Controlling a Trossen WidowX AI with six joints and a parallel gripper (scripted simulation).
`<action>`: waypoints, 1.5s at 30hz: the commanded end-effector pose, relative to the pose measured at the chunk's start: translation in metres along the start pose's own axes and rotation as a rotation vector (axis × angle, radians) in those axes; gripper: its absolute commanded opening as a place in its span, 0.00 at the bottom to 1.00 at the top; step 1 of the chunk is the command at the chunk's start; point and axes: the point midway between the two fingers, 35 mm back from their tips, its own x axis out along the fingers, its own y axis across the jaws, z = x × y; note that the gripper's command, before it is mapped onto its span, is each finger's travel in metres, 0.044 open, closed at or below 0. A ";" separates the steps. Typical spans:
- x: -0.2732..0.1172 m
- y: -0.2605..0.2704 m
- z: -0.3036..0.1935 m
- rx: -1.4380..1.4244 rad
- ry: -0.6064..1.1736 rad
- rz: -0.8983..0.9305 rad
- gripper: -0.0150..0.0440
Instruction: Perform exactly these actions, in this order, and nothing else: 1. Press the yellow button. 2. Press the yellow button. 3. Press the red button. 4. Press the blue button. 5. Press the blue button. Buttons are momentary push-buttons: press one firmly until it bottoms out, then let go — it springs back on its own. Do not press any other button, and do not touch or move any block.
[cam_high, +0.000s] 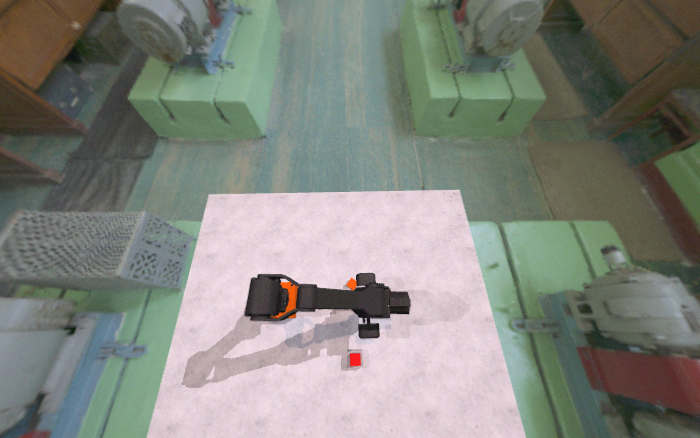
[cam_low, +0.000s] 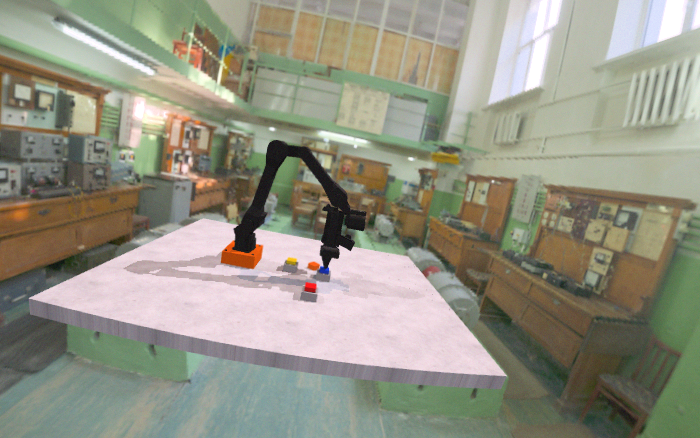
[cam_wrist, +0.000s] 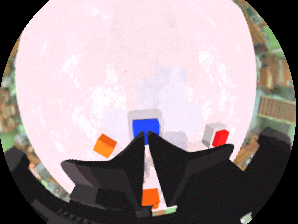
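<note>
In the green-walled workshop, seen from above, a grey perforated metal crate (cam_high: 77, 247) lies left of the hand, past the table's edge; its contents cannot be made out. The exterior view shows grey instruments (cam_low: 33, 144) on a wooden bench at left, and a white radiator (cam_low: 658, 95) at right. On the pale, mottled slab table (cam_high: 309, 232) (cam_low: 206, 320) (cam_wrist: 75, 40), left of the hand in that view, come the arm's orange base (cam_high: 290, 314) (cam_low: 234, 259) (cam_wrist: 150, 196), then the square yellow button (cam_low: 291, 261) on its grey housing, and a small orange block (cam_high: 351, 284) (cam_low: 313, 265) (cam_wrist: 105, 145). The square red button (cam_high: 355, 359) (cam_low: 310, 287) (cam_wrist: 220, 138) sits nearer the camera than the hand. The black gripper (cam_high: 367, 304) (cam_low: 325, 267) (cam_wrist: 145, 133), fingertips pressed together on nothing, points down at the square blue button (cam_low: 323, 270) (cam_wrist: 145, 126), apparently touching its top.
</note>
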 end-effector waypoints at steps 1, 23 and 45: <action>0.008 -0.001 -0.002 0.001 0.011 -0.005 0.29; 0.008 -0.001 -0.002 0.001 0.011 -0.005 0.29; -0.062 0.139 -0.010 0.001 0.010 0.014 0.78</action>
